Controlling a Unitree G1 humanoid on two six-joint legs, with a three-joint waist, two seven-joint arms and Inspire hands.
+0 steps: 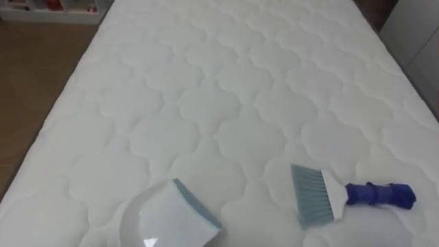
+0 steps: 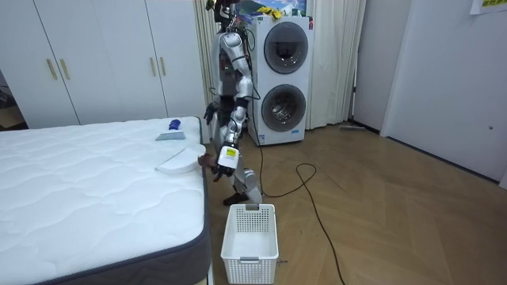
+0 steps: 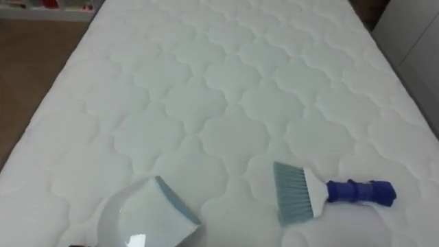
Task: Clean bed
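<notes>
Closest lay the white dustpan (image 1: 164,219) on the bed's quilted mattress (image 1: 206,103), the blue-handled brush (image 1: 333,195) near it, the left hand (image 2: 206,161) at the dustpan's edge, its grip unreadable.

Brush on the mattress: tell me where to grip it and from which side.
Grip the brush by its blue handle, coming from the robot's right. It lies flat on the mattress, handle pointing right, bristles toward the dustpan, leaving that end free.
</notes>
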